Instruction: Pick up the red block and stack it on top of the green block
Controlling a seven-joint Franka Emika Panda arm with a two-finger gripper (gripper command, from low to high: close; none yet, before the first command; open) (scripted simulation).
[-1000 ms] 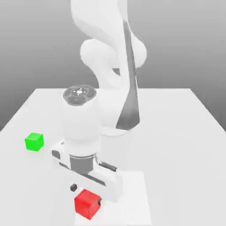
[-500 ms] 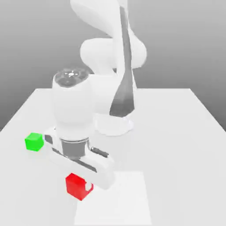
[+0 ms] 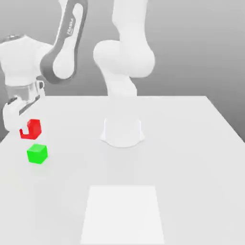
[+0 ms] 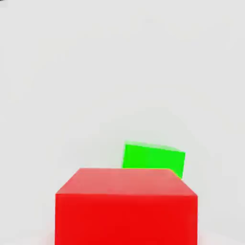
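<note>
Gripping the red block (image 3: pixel 31 128), gripper (image 3: pixel 25 125) is clenched on it & holds it off the table (image 3: pixel 182 143), at the exterior view's left. Green block (image 3: pixel 37 153) sits on the table just below the gripper, w/ a gap between it & the red block; hand view: green block (image 4: pixel 154 159) lies just beyond the red block (image 4: pixel 126 206).

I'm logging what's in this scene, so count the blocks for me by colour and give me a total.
Red block: 1, held in the gripper above the table
Green block: 1, resting on the table
Total: 2 blocks
</note>
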